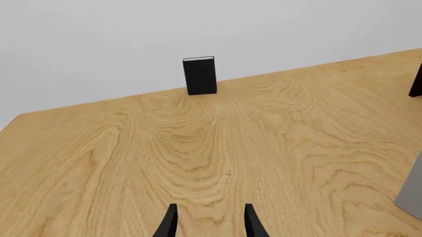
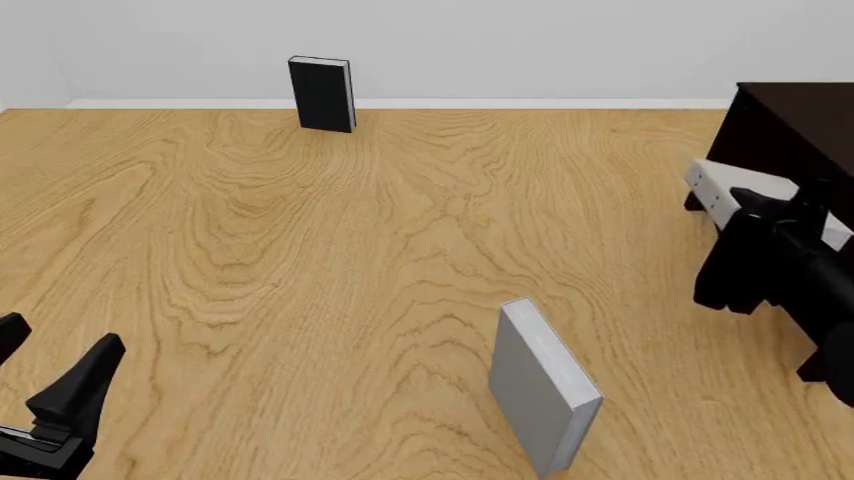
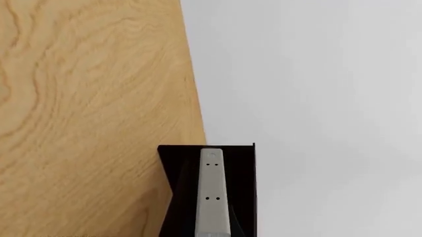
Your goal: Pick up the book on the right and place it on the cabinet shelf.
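The light-grey book point(image 2: 710, 190) is up off the table at the right, right in front of the dark cabinet point(image 2: 787, 130). My right gripper point(image 2: 747, 207) is shut on it, and the arm hides the book's rear part. In the right wrist view the book point(image 3: 211, 197) shows edge-on as a pale strip between dark sides. I cannot make out the cabinet shelf board itself. My left gripper point(image 2: 54, 357) hovers open and holds nothing at the near left of the table; its fingers point(image 1: 170, 222) stand apart over bare wood.
A larger grey book point(image 2: 541, 390) stands upright at the near middle of the table, and its corner point(image 1: 412, 195) shows in the left wrist view. A black book point(image 2: 320, 93) stands at the far edge by the wall. A cabinet leg point(image 1: 416, 81) shows too.
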`<state>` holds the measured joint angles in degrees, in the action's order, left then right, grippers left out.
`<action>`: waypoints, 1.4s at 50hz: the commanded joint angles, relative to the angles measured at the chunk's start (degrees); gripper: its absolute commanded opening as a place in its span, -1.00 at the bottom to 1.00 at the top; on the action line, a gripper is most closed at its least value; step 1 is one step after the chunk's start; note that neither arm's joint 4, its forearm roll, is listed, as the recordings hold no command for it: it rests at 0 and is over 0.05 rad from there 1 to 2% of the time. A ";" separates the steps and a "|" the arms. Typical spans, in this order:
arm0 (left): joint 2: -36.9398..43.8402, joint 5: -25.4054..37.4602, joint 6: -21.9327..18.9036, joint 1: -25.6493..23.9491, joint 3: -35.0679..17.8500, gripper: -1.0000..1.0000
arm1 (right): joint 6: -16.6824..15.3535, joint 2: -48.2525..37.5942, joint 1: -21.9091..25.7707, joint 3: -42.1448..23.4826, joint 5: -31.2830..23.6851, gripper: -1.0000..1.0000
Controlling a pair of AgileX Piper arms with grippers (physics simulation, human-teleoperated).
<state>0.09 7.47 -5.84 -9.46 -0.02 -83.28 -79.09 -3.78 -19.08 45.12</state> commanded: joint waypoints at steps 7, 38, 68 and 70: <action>0.00 0.32 0.12 -0.03 0.00 1.00 | 1.01 -2.97 -2.75 -1.22 3.06 -1.00; -0.02 0.49 0.03 0.17 0.01 1.00 | 0.87 -7.12 -7.82 -2.67 5.93 -1.00; -0.02 1.04 -0.05 0.42 0.01 1.00 | 2.03 -12.35 -10.97 -6.75 6.02 -1.00; -0.03 1.10 -0.16 0.43 0.01 1.00 | 1.84 -12.70 -11.21 -7.14 6.17 -1.00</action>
<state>0.07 8.41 -5.89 -9.09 -0.01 -82.49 -90.85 -14.09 -24.34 50.68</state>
